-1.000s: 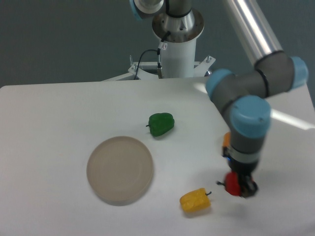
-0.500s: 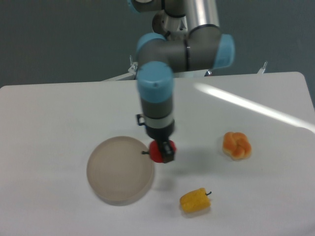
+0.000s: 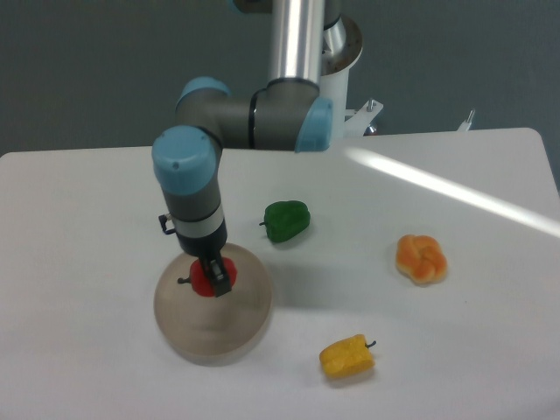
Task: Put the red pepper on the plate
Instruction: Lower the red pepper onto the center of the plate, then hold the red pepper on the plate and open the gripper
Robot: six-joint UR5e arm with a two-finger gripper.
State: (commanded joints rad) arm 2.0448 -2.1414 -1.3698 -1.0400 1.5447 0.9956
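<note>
Pincer [image 3: 214, 278] points straight down over the plate [image 3: 241, 324], its dark fingers clenched on the red pepper [image 3: 208, 278], whose short stem sticks out to the left. That pepper sits within the plate's outline, over its upper middle; it hangs well above the plate's surface. The round beige-grey plate lies on the white bench [image 3: 79, 227], toward the front left. A green pepper [image 3: 287, 220] lies on the bench behind and to the right of the plate, apart from it. An orange lobed pepper [image 3: 421, 259] rests well off to the right, and a yellow pepper [image 3: 347, 357] lies near the front edge, right of the plate
</note>
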